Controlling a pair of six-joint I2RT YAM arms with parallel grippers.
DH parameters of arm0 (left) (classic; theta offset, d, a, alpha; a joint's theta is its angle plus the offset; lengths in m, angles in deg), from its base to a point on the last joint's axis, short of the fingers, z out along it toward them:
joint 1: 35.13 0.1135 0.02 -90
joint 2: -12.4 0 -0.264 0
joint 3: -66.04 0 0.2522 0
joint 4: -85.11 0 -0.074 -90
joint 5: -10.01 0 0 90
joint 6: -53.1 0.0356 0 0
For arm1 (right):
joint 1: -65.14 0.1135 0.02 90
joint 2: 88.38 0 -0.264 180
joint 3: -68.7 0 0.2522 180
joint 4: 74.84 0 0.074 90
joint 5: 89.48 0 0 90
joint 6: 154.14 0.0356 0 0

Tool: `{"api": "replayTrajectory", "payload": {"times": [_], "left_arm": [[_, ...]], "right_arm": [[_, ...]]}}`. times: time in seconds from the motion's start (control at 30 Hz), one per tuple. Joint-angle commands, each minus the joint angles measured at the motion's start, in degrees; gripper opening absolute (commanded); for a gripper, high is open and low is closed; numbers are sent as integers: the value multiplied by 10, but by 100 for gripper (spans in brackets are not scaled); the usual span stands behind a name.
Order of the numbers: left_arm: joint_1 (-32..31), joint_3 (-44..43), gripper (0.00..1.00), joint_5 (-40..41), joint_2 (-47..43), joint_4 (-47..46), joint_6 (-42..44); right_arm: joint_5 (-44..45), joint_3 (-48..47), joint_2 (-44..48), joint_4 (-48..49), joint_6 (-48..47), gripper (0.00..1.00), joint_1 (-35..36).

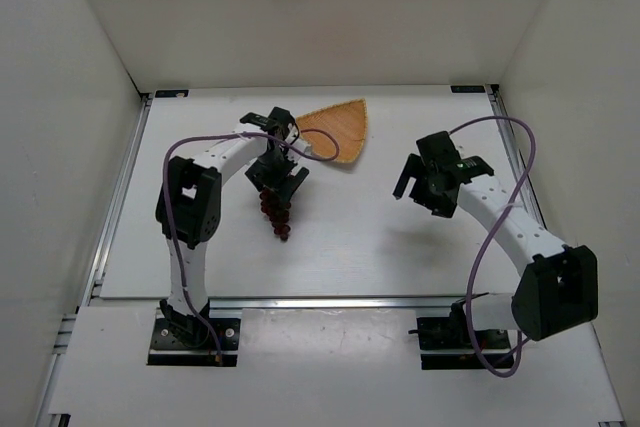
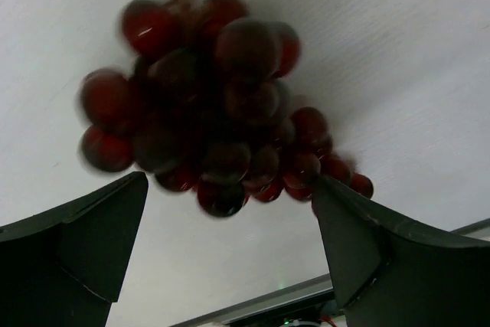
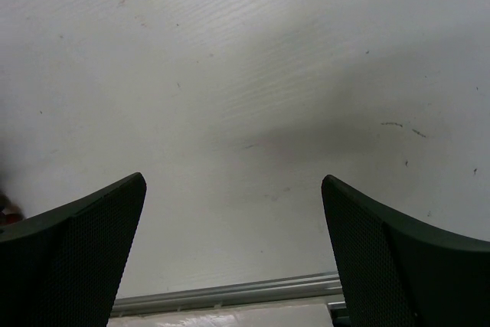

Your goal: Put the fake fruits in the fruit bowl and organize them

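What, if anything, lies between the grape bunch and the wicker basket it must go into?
No object lies on the table between the grapes and the basket. Only the open left gripper hangs there, right over the bunch, with nothing between them.

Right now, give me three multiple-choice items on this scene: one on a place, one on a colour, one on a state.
1. Where is the grape bunch relative to the wicker basket?
A. Inside it
B. Outside it, on the table
C. Balanced on its rim

2. What colour are the grapes?
A. Dark red
B. Green
C. Yellow

3. What is the state of the left tool?
A. Shut on the grapes
B. Shut on nothing
C. Open, gripping nothing

Answers:
1. B: the top view shows the bunch on the white surface, clear of the basket.
2. A: the left wrist view shows dark red berries.
3. C: both fingers stand wide apart, with the bunch ungripped ahead of them.
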Motion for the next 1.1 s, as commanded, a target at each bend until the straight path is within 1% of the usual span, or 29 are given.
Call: {"api": "replayTrajectory", "payload": {"times": [0.0,0.07,0.13,0.17,0.27,0.3,0.37,0.47,0.53,0.6,0.7,0.73,0.77,0.83,0.87,0.9,0.97,1.0,1.03,1.07], "left_arm": [[1,-25,100,-82,11,-21,-14],[1,-25,96,-89,30,-28,-14],[1,-33,85,-102,46,-28,-20],[1,-38,69,-108,58,-21,-20],[19,-38,42,-126,64,-16,-20],[28,-43,24,-126,58,-16,-20],[35,-61,10,-115,51,0,-26],[35,-93,10,-80,25,5,-20],[23,-122,10,-37,2,5,-13],[14,-139,10,-14,-17,0,-1],[1,-182,10,28,-22,-5,5],[-5,-198,10,53,-22,-5,5],[-5,-233,10,66,-16,-15,11],[-11,-261,10,89,0,-45,18],[-11,-274,10,114,0,-69,25],[-17,-279,10,119,10,-124,30],[-23,-299,10,111,43,-170,31],[-23,-341,10,98,60,-182,25],[-23,-370,10,87,104,-187,25],[-30,-429,10,79,128,-187,19]], "right_arm": [[5,-41,-15,12,-9,99,1],[5,-47,-23,12,-15,99,1],[5,-54,-37,12,-21,99,1],[5,-54,-37,12,-21,99,1],[5,-60,-49,12,-27,99,1],[5,-60,-54,12,-27,99,1],[11,-66,-61,12,-33,99,-5],[11,-72,-73,12,-39,99,-10],[11,-78,-80,12,-39,99,-16],[11,-84,-86,12,-44,99,-23],[5,-90,-93,12,-49,99,-29],[5,-95,-98,12,-55,99,-29],[5,-95,-103,12,-55,99,-35],[0,-101,-109,12,-60,99,-40],[0,-101,-115,12,-60,99,-40],[0,-108,-115,12,-67,99,-46],[-5,-114,-121,5,-67,99,-51],[-5,-119,-128,5,-72,99,-51],[1,-127,-128,-2,-72,99,-56],[1,-127,-128,-11,-78,99,-57]]}}
